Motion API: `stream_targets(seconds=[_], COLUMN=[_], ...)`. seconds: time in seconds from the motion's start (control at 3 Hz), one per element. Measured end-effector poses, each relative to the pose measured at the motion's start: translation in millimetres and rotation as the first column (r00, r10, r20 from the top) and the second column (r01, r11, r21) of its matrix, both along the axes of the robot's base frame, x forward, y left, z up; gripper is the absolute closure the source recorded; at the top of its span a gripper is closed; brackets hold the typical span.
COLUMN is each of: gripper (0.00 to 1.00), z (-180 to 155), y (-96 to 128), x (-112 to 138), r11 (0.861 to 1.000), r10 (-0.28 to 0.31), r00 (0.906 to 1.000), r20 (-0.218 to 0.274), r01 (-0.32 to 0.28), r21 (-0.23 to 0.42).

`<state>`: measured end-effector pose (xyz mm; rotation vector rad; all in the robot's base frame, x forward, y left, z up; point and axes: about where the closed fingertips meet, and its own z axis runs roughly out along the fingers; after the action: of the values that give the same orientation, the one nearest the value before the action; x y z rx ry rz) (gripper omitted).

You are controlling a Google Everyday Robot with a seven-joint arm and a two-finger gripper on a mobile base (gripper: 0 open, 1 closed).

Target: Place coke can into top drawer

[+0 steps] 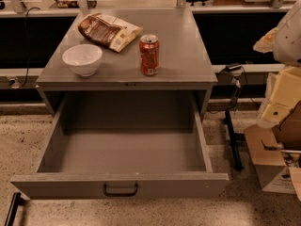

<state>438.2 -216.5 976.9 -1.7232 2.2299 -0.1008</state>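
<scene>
Grey metal cabinet (188, 55) seen from the front and above, with the top drawer (178, 185) pulled all the way out toward the camera. A small dark handle (121, 189) sits at the centre of its flat front panel. Coke can (149, 54) stands upright on the cabinet top near the front edge, a bit right of centre, silver top and pull tab facing up; it is on the top surface, not in the drawer. White bowl (82, 59) sits upright to the left of the can, apart from it. Crumpled brown and white snack bag (108, 31) lies flat behind both, closer to the back, touching neither. Gripper (281, 98) is at the far right edge of the view, a pale cream shape partly cut off by the frame, beside the cabinet and well apart from the can and the drawer; it holds nothing visible, and cannot tell whether it is released or clenched. Cardboard (268, 159) lies below it on the speckled floor (23, 135).
</scene>
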Motion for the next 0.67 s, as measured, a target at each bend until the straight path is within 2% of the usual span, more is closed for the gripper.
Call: stream_targets(seconds=[0.33,0.67], gripper=[0.00,0.00], z=[0,7], y=[0,20], x=[0,8], r11=[1.000,0.998], r10=[0.000,0.053], r00=[1.0000,0.9981], r20=[0.000,0.031], r01=[0.000,-0.054], r21=[0.000,0.028])
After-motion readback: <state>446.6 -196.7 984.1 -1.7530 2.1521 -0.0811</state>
